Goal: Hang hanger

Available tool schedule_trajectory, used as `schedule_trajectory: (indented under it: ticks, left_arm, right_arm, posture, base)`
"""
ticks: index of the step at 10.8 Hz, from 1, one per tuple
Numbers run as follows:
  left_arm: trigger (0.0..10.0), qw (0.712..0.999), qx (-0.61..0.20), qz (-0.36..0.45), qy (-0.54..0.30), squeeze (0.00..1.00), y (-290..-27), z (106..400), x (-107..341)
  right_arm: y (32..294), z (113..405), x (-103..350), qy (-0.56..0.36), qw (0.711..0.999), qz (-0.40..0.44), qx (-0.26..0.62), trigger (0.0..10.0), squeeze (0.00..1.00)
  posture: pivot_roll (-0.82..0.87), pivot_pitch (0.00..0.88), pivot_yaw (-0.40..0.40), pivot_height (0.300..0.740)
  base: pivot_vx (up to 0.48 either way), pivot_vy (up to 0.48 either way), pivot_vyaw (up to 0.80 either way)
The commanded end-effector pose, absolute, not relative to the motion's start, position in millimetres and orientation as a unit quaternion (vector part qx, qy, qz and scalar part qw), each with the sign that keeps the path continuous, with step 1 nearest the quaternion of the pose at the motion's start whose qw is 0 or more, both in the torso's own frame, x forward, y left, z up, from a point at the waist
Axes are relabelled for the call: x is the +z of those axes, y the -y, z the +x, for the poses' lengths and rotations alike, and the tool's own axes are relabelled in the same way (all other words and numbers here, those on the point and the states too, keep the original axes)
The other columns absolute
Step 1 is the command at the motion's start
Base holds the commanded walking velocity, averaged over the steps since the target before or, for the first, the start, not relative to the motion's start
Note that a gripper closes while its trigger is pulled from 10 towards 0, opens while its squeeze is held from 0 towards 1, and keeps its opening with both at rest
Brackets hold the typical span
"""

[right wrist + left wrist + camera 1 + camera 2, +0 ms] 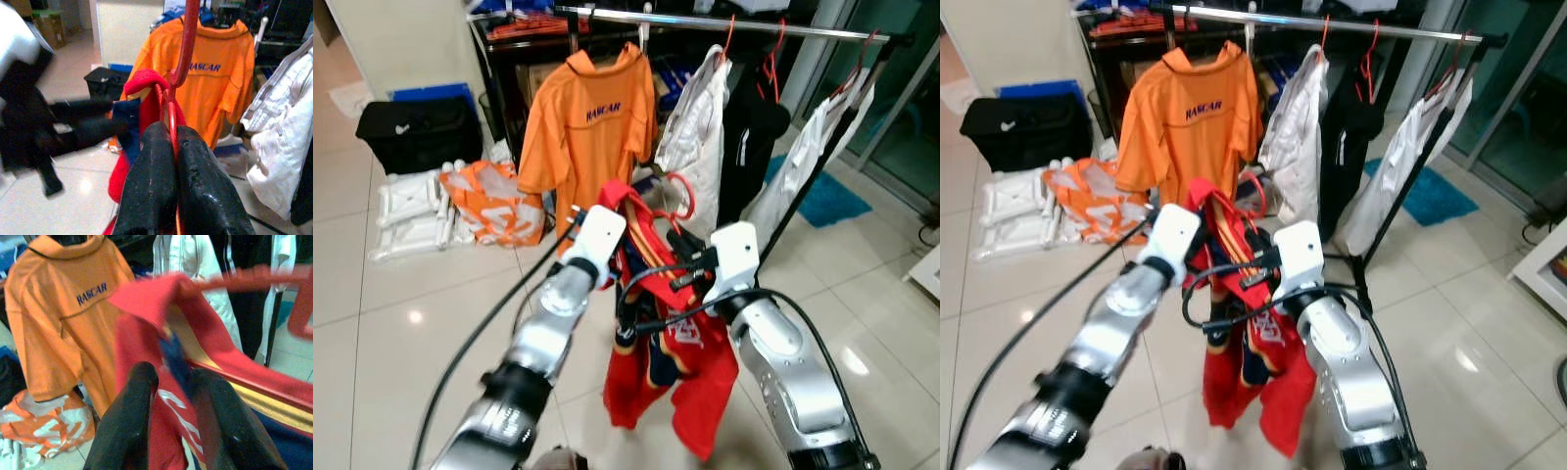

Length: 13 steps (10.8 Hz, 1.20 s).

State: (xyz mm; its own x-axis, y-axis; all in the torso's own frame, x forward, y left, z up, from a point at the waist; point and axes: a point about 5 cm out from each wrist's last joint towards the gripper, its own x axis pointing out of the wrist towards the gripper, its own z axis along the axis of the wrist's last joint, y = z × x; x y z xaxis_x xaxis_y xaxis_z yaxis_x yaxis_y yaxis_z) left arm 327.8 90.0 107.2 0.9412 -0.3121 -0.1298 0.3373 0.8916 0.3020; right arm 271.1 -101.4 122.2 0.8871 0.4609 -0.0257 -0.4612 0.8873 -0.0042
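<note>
Right now my right claw [168, 147] has its two matte black fingers pressed together on the thin red plastic hanger [182, 58], just below the hook's neck; the hook curves upward above the fingertips. My left claw [176, 396] is open at the shoulder of the red jersey [690, 382], a fold of blue trim close to its rounded fingers, which stand apart. From the head camera both claws meet at the top of that garment, which is draped on the hanger and hangs limp between my silver arms, soft red cloth with navy and yellow panels and white lettering.

My right wrist camera shows the hook's stem rising from the grip. My left wrist camera shows the hanger's blurred red bar running across above the collar.

Beyond the hanger, well apart, a metal clothes rail [744, 24] carries an orange polo shirt [592, 127] with dark lettering, a white jacket [700, 132], a black garment [752, 127] and another white one [808, 157]. On the glossy tiled floor [372, 333] lie an orange-and-white plastic bag [494, 201], white foam pieces [411, 211], a black bag [416, 127] and a teal mat [827, 196].
</note>
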Motion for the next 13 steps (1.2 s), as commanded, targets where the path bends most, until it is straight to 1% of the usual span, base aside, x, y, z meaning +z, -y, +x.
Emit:
schedule_trajectory:
  ticks: [1, 2, 4, 6, 7, 8, 9, 10, 11, 12, 13]
  left_arm:
    - [0.0, 0.972, -0.169, 0.163, -0.026, 0.00, -91.0, 326.9, 115.0]
    - [0.0, 0.972, -0.158, 0.175, -0.008, 0.00, -97.0, 328.9, 123.2]
    - [0.0, 0.973, -0.150, 0.175, -0.004, 0.00, -102.4, 330.9, 130.3]
    - [0.0, 0.976, -0.156, 0.154, 0.001, 0.00, -94.3, 327.3, 132.8]
    - [6.4, 0.975, -0.183, 0.127, 0.003, 0.00, -82.9, 321.4, 132.2]
    - [10.0, 0.974, -0.191, 0.118, 0.007, 0.00, -80.3, 318.4, 132.0]
    - [10.0, 0.972, -0.206, 0.112, 0.006, 0.00, -85.7, 314.4, 131.1]
    - [10.0, 0.963, -0.248, 0.104, 0.009, 0.00, -94.9, 307.3, 134.9]
    - [10.0, 0.946, -0.303, 0.112, 0.010, 0.00, -102.9, 301.7, 140.1]
    - [10.0, 0.916, -0.365, 0.161, 0.026, 0.00, -115.0, 298.5, 149.4]
    - [10.0, 0.890, -0.405, 0.201, 0.054, 0.00, -129.9, 299.4, 165.8]
  right_arm:
    - [104.4, 275.2, 132.4, 0.014, 0.973, -0.013, 0.228, 0.0, 0.00]
    - [105.4, 275.3, 132.5, 0.015, 0.973, -0.015, 0.228, 0.0, 0.00]
    - [104.6, 274.5, 133.5, 0.017, 0.973, -0.012, 0.231, 0.0, 0.00]
    - [104.7, 274.9, 135.2, 0.022, 0.973, -0.008, 0.231, 0.0, 0.00]
    - [105.8, 275.7, 133.3, 0.017, 0.974, -0.006, 0.226, 0.0, 0.00]
    - [107.9, 276.5, 131.2, 0.012, 0.975, -0.004, 0.223, 0.0, 0.00]
    - [118.6, 279.6, 125.1, -0.001, 0.978, -0.019, 0.205, 0.0, 0.00]
    - [130.9, 282.8, 120.3, -0.010, 0.981, -0.035, 0.190, 0.0, 0.00]
    - [138.1, 284.8, 117.0, -0.016, 0.979, -0.046, 0.196, 0.0, 0.00]
    - [142.4, 288.1, 117.3, -0.019, 0.973, -0.053, 0.222, 0.0, 0.00]
    - [148.2, 293.8, 118.3, -0.025, 0.965, -0.073, 0.249, 0.0, 0.00]
  posture:
    - [0.00, 0.000, 0.007, 0.740]
    - [0.01, 0.000, 0.007, 0.740]
    - [0.01, 0.000, 0.006, 0.740]
    - [0.00, 0.000, 0.004, 0.740]
    - [0.00, 0.000, 0.003, 0.740]
    - [0.00, 0.000, 0.003, 0.740]
    - [0.00, 0.000, 0.008, 0.740]
    - [0.01, 0.000, 0.009, 0.740]
    - [0.01, 0.000, 0.007, 0.740]
    - [0.02, 0.000, 0.003, 0.740]
    - [0.03, 0.000, -0.004, 0.740]
  base:
    - [0.000, 0.000, 0.00]
    - [0.000, 0.000, 0.00]
    - [0.000, 0.000, 0.00]
    - [0.000, 0.000, 0.00]
    - [0.000, 0.000, 0.00]
    - [0.000, 0.000, 0.00]
    - [0.000, 0.000, 0.00]
    - [0.000, 0.000, 0.00]
    - [0.000, 0.000, 0.00]
    - [0.000, 0.000, 0.00]
    - [0.000, 0.000, 0.00]
